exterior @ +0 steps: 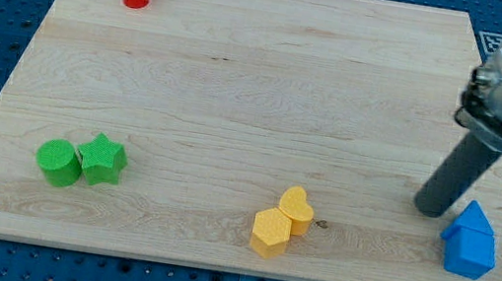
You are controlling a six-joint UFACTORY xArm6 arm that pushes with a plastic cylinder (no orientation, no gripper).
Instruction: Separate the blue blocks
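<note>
So the two blue blocks (468, 241) are jammed together down in the view's bottom right corner of the tabletop (239, 89), touching, one stacked just above the other in the view; the upper one looks triangular, the lower one I can't quite make out. The arm has no pincer at all, just a dark rod, so nothing opens, shuts or gets held. Its tip (433, 210) sits just beside the pair, up and to the view's left of them, maybe touching the upper block, hard to tell.

The pair's long axis runs roughly top to bottom in the view, so my guess is the rod needs to wedge at the seam. Tricky part: the right and bottom edges are very near, so hardly any room that way. All the open room lies toward the view's left and top. The yellow pair (282, 221) is well apart to the left.
</note>
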